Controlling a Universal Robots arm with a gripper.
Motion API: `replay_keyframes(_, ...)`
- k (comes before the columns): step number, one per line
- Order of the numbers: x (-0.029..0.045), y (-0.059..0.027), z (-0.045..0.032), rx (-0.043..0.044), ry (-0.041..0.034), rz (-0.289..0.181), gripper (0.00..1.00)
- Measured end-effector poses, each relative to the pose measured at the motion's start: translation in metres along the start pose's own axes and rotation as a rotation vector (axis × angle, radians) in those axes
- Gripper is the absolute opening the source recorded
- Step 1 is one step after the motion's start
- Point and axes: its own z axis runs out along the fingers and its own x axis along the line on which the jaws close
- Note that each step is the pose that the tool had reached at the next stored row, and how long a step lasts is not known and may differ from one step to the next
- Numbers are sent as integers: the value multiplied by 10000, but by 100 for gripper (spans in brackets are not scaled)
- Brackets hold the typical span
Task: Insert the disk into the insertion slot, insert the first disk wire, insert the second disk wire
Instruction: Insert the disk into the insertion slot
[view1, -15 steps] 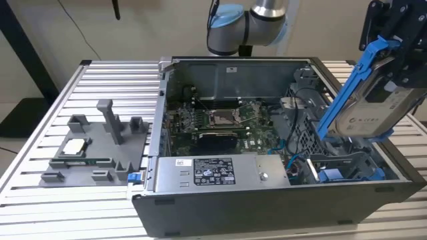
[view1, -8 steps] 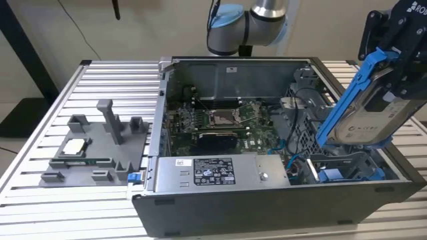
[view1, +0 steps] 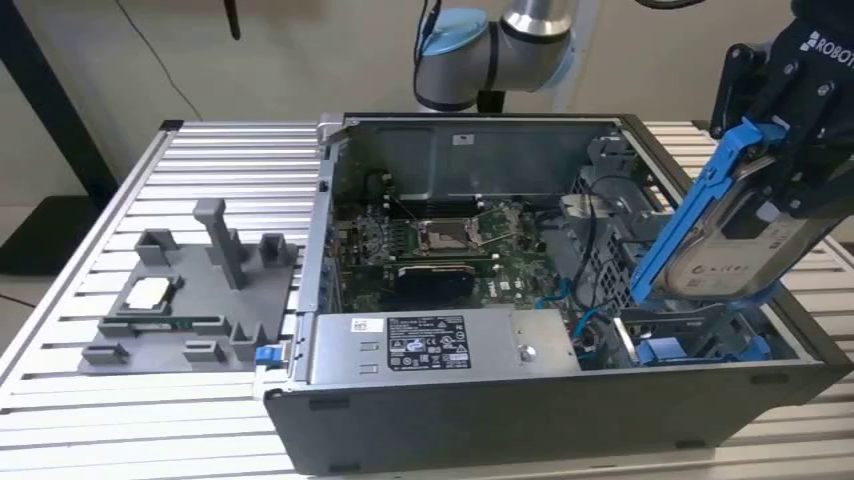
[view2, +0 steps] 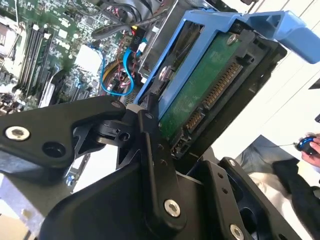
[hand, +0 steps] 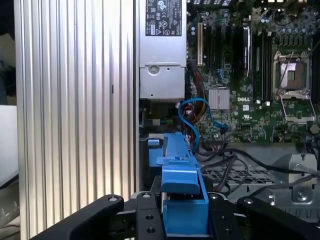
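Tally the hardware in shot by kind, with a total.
disk: 1
computer case: 1
motherboard: 1
power supply: 1
grey fixture tray: 1
Total: 5

Exterior view: light is even and moderately bright, from above. The interior of the computer case (view1: 534, 420) lies in soft shadow, and its outer front wall reads dark. The slatted table (view1: 80, 420) beside the case, on the exterior view's left, shows a mild sheen.

First wrist view: strong glare bands run along the table slats next to the case.

Second wrist view: the background beyond the disk (view2: 210, 85) is washed out to white.
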Motion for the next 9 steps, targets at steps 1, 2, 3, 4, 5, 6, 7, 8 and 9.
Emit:
replay_keyframes(1,0,-1,13,28,-1,1,33)
replay_keyframes(2,0,-3,25,56,-3,0,33)
replay_keyframes(3,0,-6,37,77,-3,-1,33)
replay_keyframes(4,0,-9,49,97,-3,0,33)
replay_keyframes(5,0,-12,61,118,-4,1,33)
replay_keyframes(6,0,-15,74,137,-5,1,33)
replay_keyframes(7,0,-18,86,153,-5,1,33)
replay_keyframes(8,0,-21,98,168,-5,1,33)
replay_keyframes(9,-1,-22,105,174,-6,1,33)
